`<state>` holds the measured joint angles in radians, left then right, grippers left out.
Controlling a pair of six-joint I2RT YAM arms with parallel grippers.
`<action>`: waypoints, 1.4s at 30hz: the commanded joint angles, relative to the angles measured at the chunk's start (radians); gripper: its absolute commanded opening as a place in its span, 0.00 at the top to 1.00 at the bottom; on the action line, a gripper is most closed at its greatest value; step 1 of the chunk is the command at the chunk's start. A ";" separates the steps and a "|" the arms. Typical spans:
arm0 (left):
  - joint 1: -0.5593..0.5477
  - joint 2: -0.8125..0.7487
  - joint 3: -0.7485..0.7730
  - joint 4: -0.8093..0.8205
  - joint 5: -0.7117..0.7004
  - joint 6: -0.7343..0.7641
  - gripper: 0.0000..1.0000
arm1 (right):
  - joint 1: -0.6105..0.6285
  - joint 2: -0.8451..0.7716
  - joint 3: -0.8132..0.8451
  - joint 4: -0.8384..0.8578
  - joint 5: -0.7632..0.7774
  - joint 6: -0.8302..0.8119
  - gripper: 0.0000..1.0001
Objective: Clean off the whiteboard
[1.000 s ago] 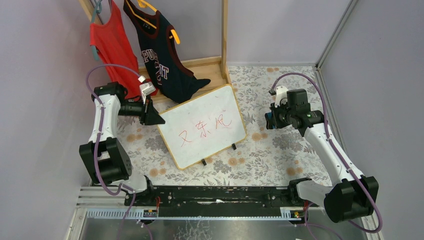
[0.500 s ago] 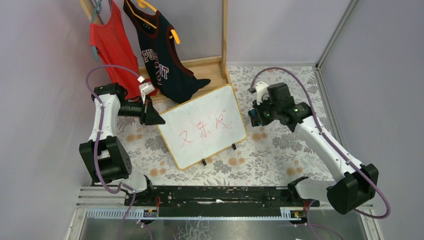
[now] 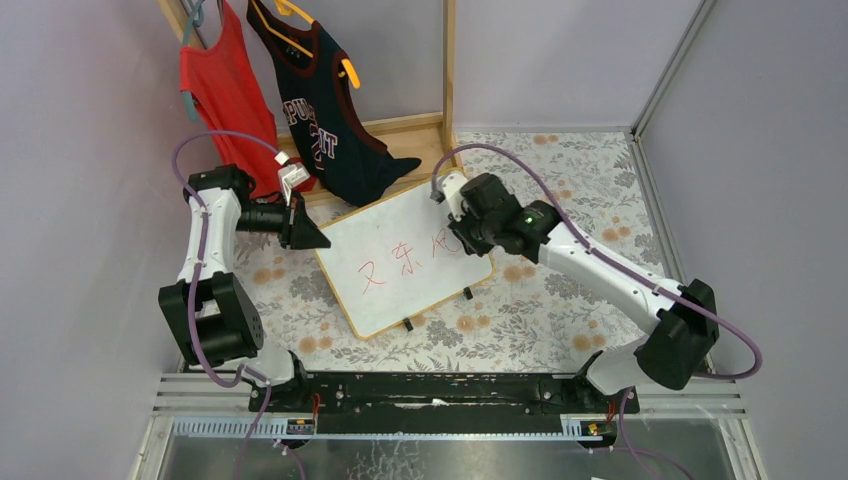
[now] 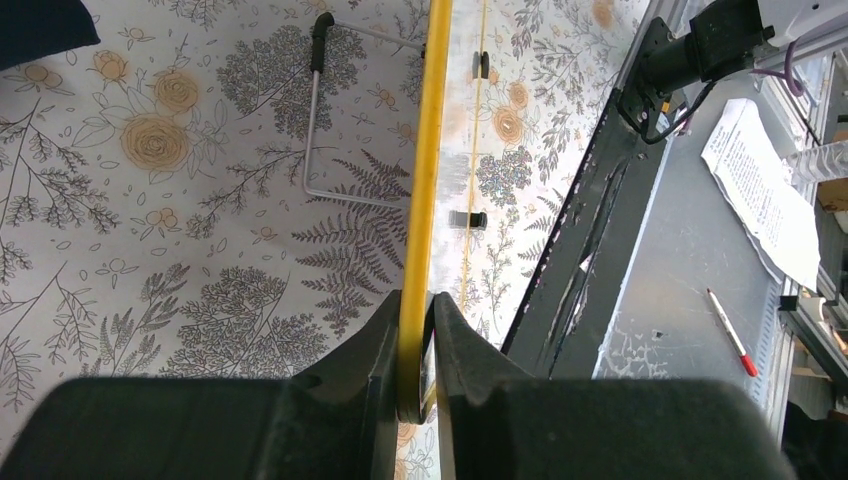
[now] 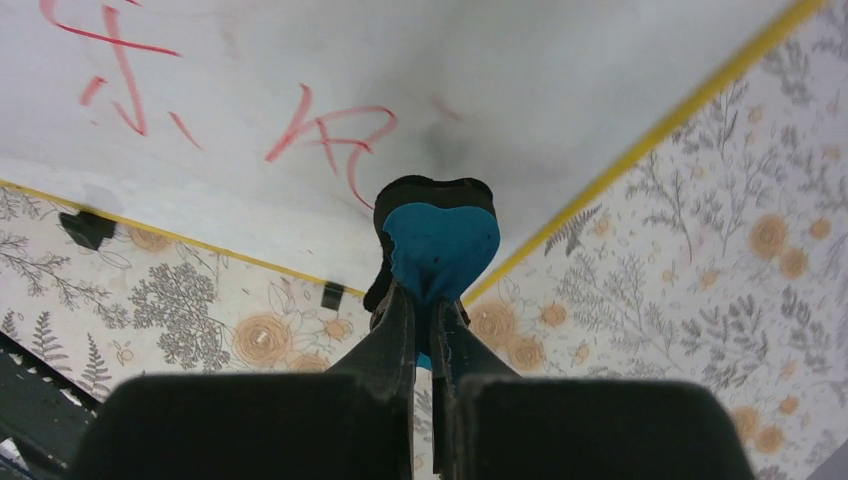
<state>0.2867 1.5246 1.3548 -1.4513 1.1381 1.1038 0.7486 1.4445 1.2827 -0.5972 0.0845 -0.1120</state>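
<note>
Whiteboard (image 3: 395,300) propped at a tilt on floral surface (image 3: 560,300), w/ red marks (image 5: 330,135). L end effector (image 4: 415,320) clamped on its yellow frame edge. R end effector (image 5: 425,305) clenched on blue eraser pad (image 5: 440,240), by board's right side.

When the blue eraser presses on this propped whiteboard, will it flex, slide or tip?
The white, wood-framed rectangular whiteboard looks rigid, so probably little flex. Propped on small black clip feet, it might slide or tip backwards; the left pincer clamped on its edge should likely steady it.
</note>
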 commanded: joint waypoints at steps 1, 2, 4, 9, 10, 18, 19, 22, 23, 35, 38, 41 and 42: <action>-0.006 -0.013 -0.022 0.126 -0.045 -0.042 1.00 | 0.105 0.010 0.082 0.047 0.148 -0.049 1.00; -0.007 -0.013 -0.026 0.137 -0.045 -0.054 1.00 | 0.126 0.014 0.088 0.053 0.172 -0.056 1.00; -0.006 -0.014 -0.033 0.158 -0.040 -0.071 1.00 | 0.167 0.023 0.099 0.066 0.214 -0.074 1.00; -0.006 -0.016 -0.041 0.182 -0.041 -0.097 1.00 | 0.271 0.069 0.122 0.086 0.248 -0.097 1.00; -0.005 -0.017 -0.044 0.185 -0.043 -0.098 1.00 | 0.292 0.084 0.127 0.090 0.249 -0.098 1.00; -0.006 -0.037 -0.056 0.191 -0.053 -0.107 1.00 | 0.427 0.210 0.229 0.095 0.235 -0.110 1.00; -0.006 -0.040 -0.057 0.191 -0.053 -0.106 1.00 | 0.431 0.234 0.247 0.093 0.232 -0.107 1.00; -0.006 -0.047 -0.062 0.193 -0.064 -0.105 1.00 | 0.451 0.290 0.310 0.080 0.226 -0.093 1.00; -0.005 -0.051 -0.065 0.193 -0.065 -0.105 1.00 | 0.463 0.305 0.325 0.076 0.229 -0.090 1.00; -0.006 -0.076 -0.085 0.216 -0.081 -0.123 1.00 | 0.516 0.391 0.360 0.203 0.302 -0.093 1.00; -0.006 -0.080 -0.092 0.222 -0.082 -0.126 1.00 | 0.524 0.396 0.340 0.241 0.322 -0.088 1.00; -0.006 -0.081 -0.098 0.230 -0.082 -0.130 1.00 | 0.529 0.402 0.321 0.277 0.327 -0.088 1.00; -0.007 -0.079 -0.100 0.230 -0.080 -0.132 1.00 | 0.529 0.404 0.319 0.284 0.327 -0.085 1.00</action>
<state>0.2867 1.4590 1.2774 -1.3163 1.1290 0.9531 1.2644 1.8496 1.5940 -0.4042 0.3664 -0.2100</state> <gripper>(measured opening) 0.123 0.037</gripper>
